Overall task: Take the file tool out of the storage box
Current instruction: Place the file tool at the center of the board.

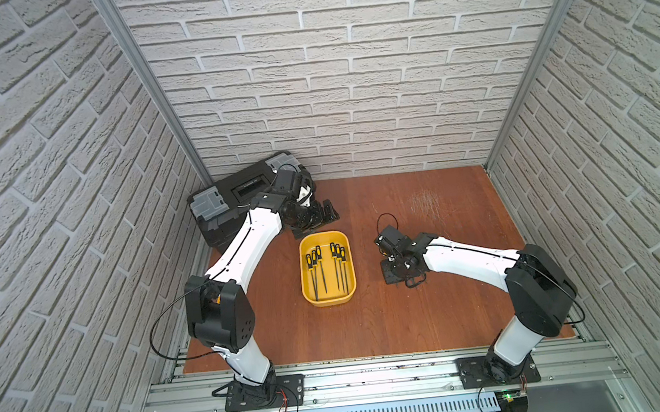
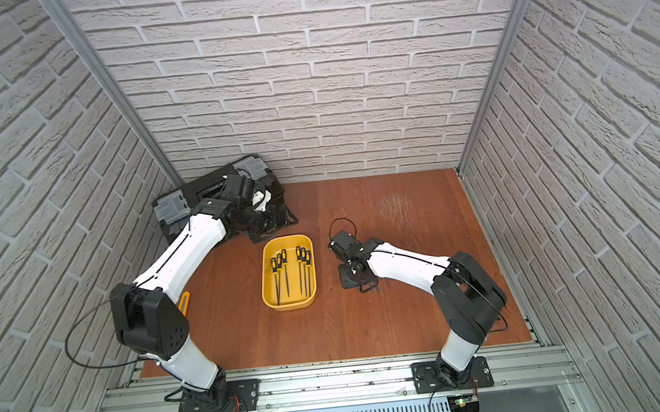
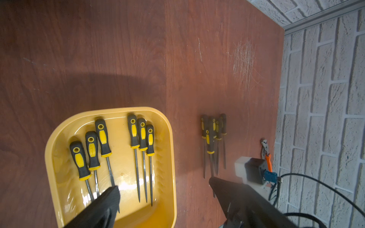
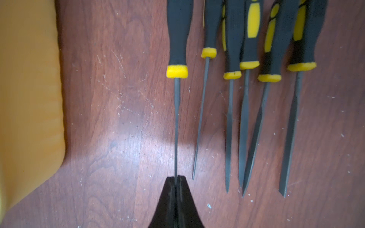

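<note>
Pinching the thin grey shaft near its tip, the right claw (image 4: 176, 178) is closed tight on a slim file tool (image 4: 177, 39) with a black rubbery handle and a yellow collar. That file is outside the shallow yellow plastic storage box (image 4: 29, 98) with rounded corners. It lies between the box's wall and a row of five similar black-and-yellow files (image 4: 244, 118) laid side by side on the worktop; whether it touches the wood cannot be told. Six more files (image 3: 142, 136) lie inside the box in two groups of three. The left claw (image 3: 164, 185) is spread wide and holds nothing, with one finger over the box and the other over bare wood. The worktop (image 1: 435, 308) is a reddish-brown wood-grain board, scratched pale in places. White brick-pattern walls (image 1: 347, 67) enclose three sides, and a black plastic toolbox with grey latches (image 1: 235, 192) sits in the far left corner.
</note>
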